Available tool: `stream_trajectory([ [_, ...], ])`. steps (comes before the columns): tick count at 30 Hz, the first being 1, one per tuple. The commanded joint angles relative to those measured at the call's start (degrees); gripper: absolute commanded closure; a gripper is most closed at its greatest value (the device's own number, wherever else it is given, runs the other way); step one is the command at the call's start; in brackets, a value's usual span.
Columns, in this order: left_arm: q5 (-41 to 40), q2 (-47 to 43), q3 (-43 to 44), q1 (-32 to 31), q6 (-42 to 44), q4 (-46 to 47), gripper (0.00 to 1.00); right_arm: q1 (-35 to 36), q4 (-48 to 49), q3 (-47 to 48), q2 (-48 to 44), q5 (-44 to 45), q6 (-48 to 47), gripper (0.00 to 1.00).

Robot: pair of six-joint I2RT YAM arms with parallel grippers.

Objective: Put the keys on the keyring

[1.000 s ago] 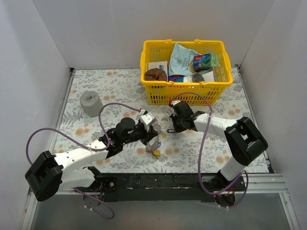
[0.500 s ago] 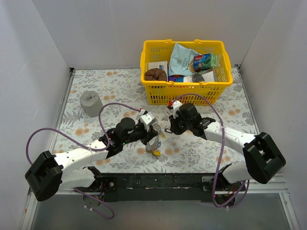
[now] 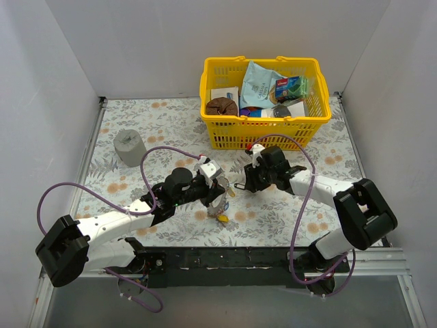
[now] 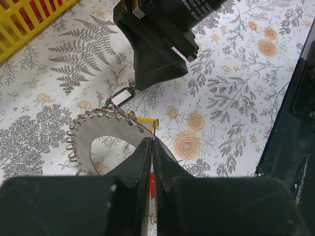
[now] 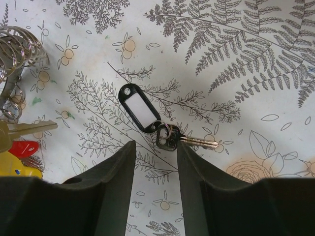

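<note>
My left gripper (image 4: 151, 143) is shut on the edge of the keyring (image 4: 96, 129), a large silver ring with small split rings along its rim, held just above the cloth. A yellow tag (image 4: 146, 121) and a red tag (image 4: 152, 184) hang by it. In the top view the left gripper (image 3: 220, 198) holds the keyring mid-table, with a yellow tag (image 3: 222, 219) below. My right gripper (image 5: 156, 147) is open, its fingers straddling a silver key (image 5: 186, 139) with a black tag (image 5: 140, 109) that lies flat on the cloth. The right gripper (image 3: 244, 183) hovers just right of the left one.
A yellow basket (image 3: 205, 89) full of packets stands at the back. A grey cylinder (image 3: 128, 147) stands at the left. In the right wrist view the split rings (image 5: 17, 49), another key (image 5: 30, 129), a red tag (image 5: 22, 147) and a yellow tag (image 5: 17, 169) sit at the left edge.
The right arm has swung its elbow about while its gripper stayed over the black-tagged key. The left arm and the keyring have not moved.
</note>
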Motion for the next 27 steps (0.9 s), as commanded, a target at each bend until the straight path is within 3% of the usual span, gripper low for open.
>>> stream_trajectory([
  [1,-0.49,-1.95,0.18,-0.27,-0.34,0.32,1.0,-2.31,4.46,1.96,1.93,-8.98,0.42,0.55],
  [14,-0.76,-2.57,0.35,-0.27,-0.43,-0.47,1.0,-2.93,3.5,5.22,8.26,-11.19,1.38,0.6],
  [27,-1.02,-3.01,0.35,-0.27,-0.34,-0.83,1.0,-3.45,6.48,3.2,1.24,-8.74,2.26,0.6],
])
